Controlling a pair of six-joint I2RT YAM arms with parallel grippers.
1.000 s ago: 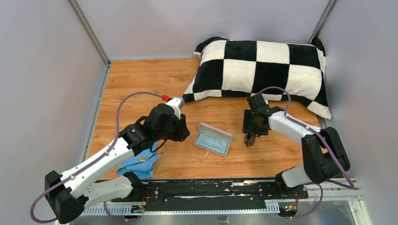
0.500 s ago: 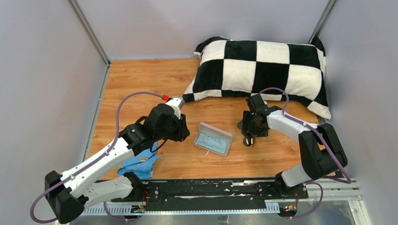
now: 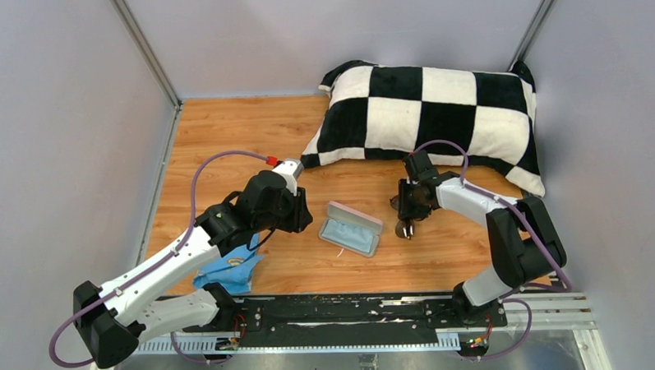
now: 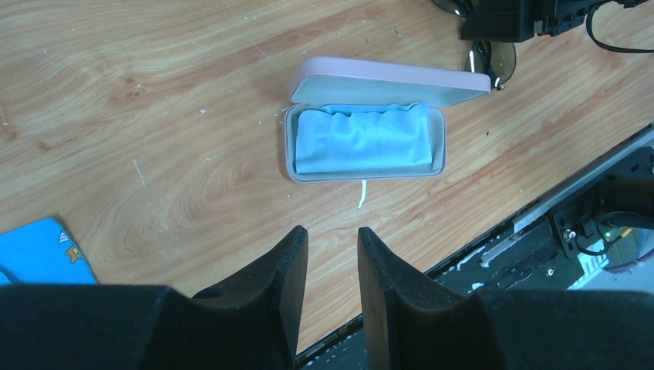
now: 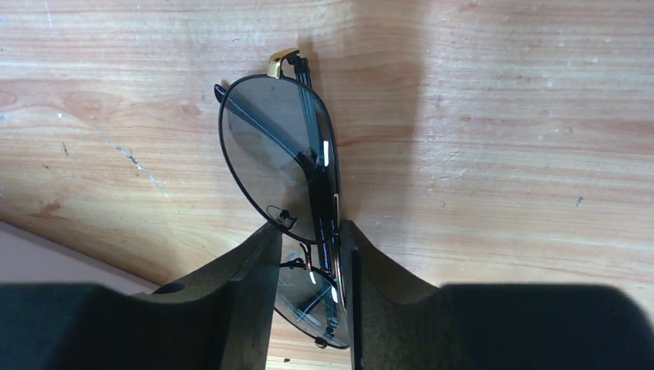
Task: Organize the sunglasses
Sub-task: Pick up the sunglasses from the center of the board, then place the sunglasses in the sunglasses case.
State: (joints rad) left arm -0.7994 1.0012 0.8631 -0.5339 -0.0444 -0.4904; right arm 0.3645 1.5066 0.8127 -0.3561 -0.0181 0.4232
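The sunglasses [image 5: 278, 162] lie folded on the wooden table, thin dark frame, tinted lenses. My right gripper [image 5: 310, 227] straddles their bridge, with one finger against the folded temples and the other against the rim by the nose pad, closing on them. From above, the sunglasses [image 3: 405, 228] show just under my right gripper [image 3: 407, 217], to the right of the open pink case [image 3: 350, 228]. In the left wrist view, the case [image 4: 289, 146] holds a light-blue lining cloth, and the sunglasses [image 4: 493, 60] peek out behind its lid. My left gripper [image 4: 332, 231] hovers open and empty, short of the case.
A black-and-white checkered pillow [image 3: 429, 116] fills the back right of the table. A blue cloth [image 3: 228, 271] lies under my left arm near the front edge, also seen as the blue cloth [image 4: 38, 250]. A black rail [image 3: 345, 312] runs along the front.
My right gripper narrowed onto the sunglasses while shifting slightly left. The left arm and the case have not moved.
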